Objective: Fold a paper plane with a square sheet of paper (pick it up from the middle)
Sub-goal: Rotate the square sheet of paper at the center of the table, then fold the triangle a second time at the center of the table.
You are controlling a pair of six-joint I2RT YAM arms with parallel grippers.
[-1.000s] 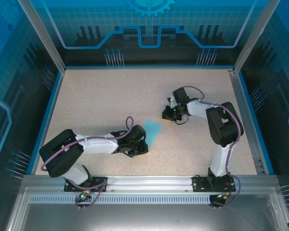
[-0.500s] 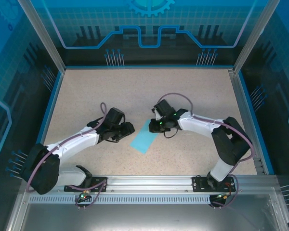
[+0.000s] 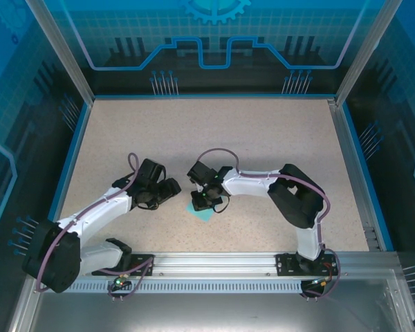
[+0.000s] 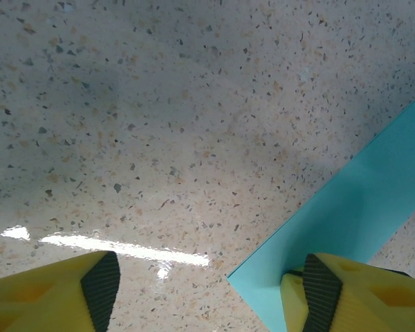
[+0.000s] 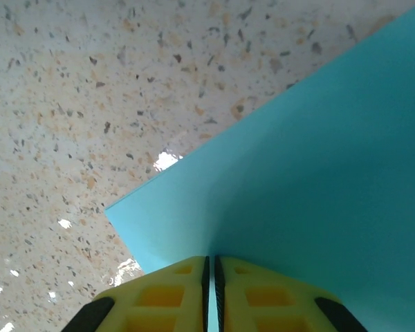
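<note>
The right pincer (image 5: 211,277) holds its two yellow fingers (image 5: 159,297) close together, and the thin light cyan sheet of paper (image 5: 318,173) lies beneath them. From above, this pincer hides most of the sheet, which lies near the middle of the speckled beige surface (image 4: 159,138). The left pincer (image 4: 206,277) stands wide open just beside. One of its fingertips is over the sheet's end, but whether it touches is unclear.

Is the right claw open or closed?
Shut: the right claw's yellow fingers meet with only a hairline gap, just above the blue paper.
</note>
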